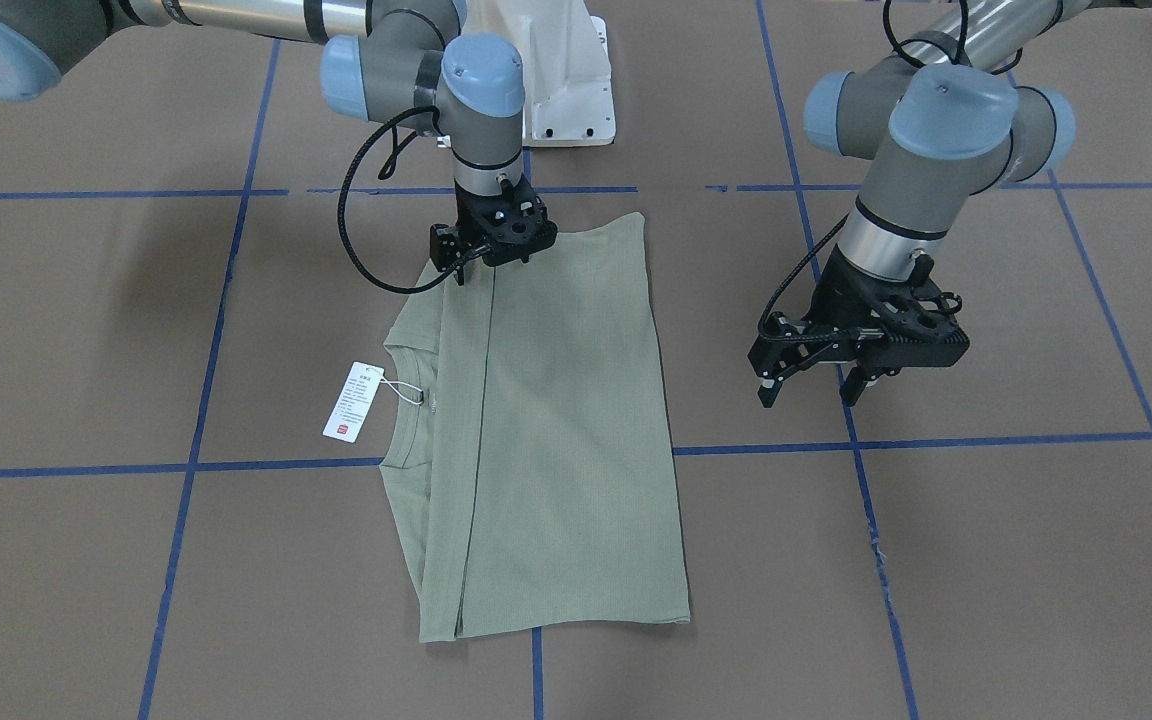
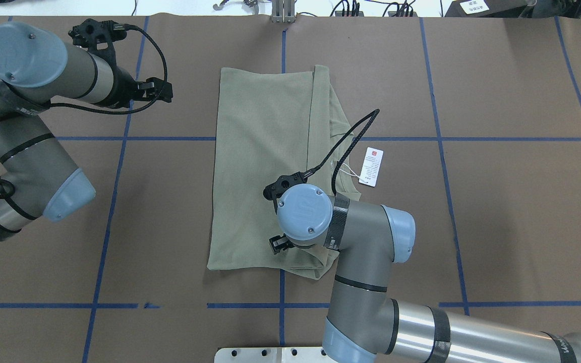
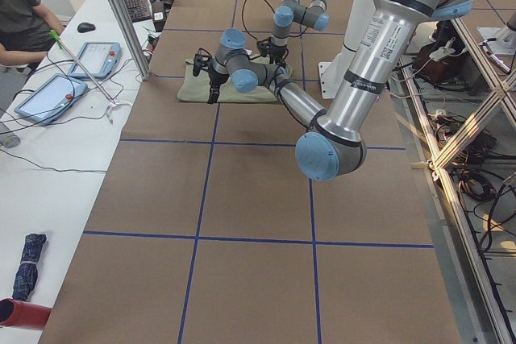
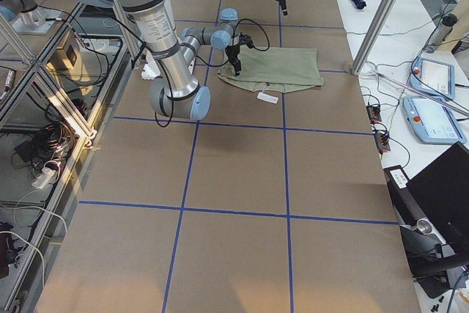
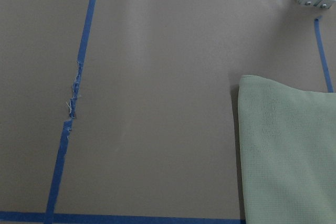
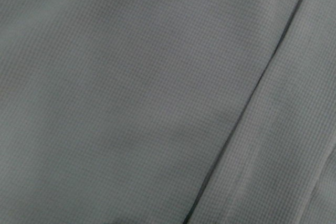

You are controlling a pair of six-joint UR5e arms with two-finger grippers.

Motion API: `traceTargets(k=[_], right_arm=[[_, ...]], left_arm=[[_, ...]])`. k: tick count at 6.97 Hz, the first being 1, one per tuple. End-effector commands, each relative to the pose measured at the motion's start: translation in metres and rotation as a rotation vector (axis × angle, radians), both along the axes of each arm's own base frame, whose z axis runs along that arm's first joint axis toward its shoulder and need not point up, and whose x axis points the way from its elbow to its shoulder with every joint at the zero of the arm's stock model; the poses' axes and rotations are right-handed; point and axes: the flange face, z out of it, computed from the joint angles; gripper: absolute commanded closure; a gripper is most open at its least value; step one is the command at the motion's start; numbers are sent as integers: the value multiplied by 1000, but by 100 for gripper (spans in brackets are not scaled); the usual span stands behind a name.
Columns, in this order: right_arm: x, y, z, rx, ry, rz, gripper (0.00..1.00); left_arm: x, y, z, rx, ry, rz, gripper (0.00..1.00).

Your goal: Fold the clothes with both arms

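Observation:
The olive-green shirt (image 1: 566, 430) lies flat in the middle of the table, folded lengthwise, collar toward the robot's right. Its white hang tag (image 1: 354, 400) rests on the table beside the collar and also shows in the overhead view (image 2: 371, 166). My right gripper (image 1: 471, 268) is down on the shirt's edge nearest the robot, with its fingers apart. In the overhead view its wrist (image 2: 303, 212) hides it. The right wrist view shows only fabric (image 6: 131, 103) up close. My left gripper (image 1: 811, 390) is open and empty above bare table beside the shirt (image 2: 265, 166). It also shows in the overhead view (image 2: 162, 92).
Brown paper with blue tape lines (image 1: 936, 440) covers the table. The white base pedestal (image 1: 566, 90) stands behind the shirt. A side bench with tablets (image 3: 56, 90), a seated person (image 3: 24, 14) and a metal post (image 3: 121, 14) are past the table's far edge.

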Motion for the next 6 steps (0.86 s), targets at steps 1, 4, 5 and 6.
traceTargets(k=[1, 4, 5, 6], right_arm=[[2, 1, -1, -8, 33, 1, 0], [10, 4, -1, -24, 77, 0, 0], [16, 6, 1, -29, 92, 0, 0], [17, 6, 8, -31, 101, 1, 0]], left_arm=[[1, 0, -1, -1, 2, 0, 0], [1, 0, -1, -1, 2, 0, 0], [1, 0, -2, -1, 3, 1, 0], [2, 1, -2, -4, 7, 9, 0]])
